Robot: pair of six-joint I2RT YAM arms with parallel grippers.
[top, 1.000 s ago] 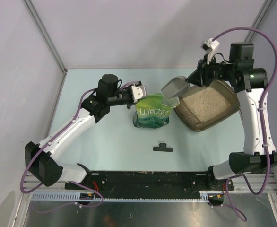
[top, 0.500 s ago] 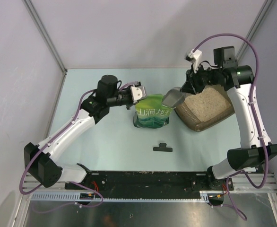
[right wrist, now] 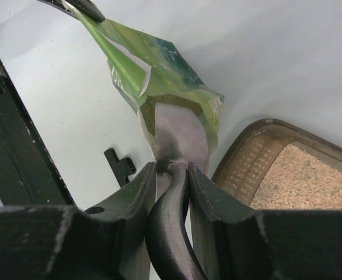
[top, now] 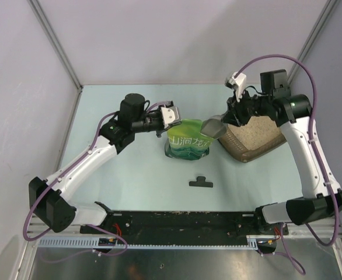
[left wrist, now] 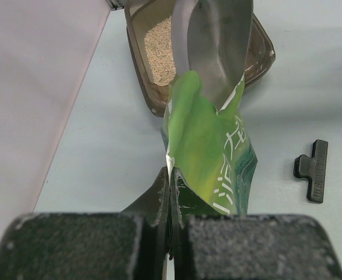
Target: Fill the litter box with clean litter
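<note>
Black clip (top: pixel 201 182) is lying nearest the bases. Left gripper (left wrist: pixel 170 182) is pinching the green bag (top: pixel 187 143) by its rim. Right gripper (right wrist: pixel 171 170) is clamping the scoop (right wrist: pixel 180 137) handle, with the bowl entering the bag's mouth. The litter box (top: pixel 244 153), just beside the bag, is holding clean litter (right wrist: pixel 311 178).

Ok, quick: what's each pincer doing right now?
Left pincer: closed on the top edge of the green printed pouch bag.
Right pincer: closed on the handle of the silver metal scoop.

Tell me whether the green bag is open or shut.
Open: the left end effector pinches one lip of the green bag, and the metal scoop dips inside.
</note>
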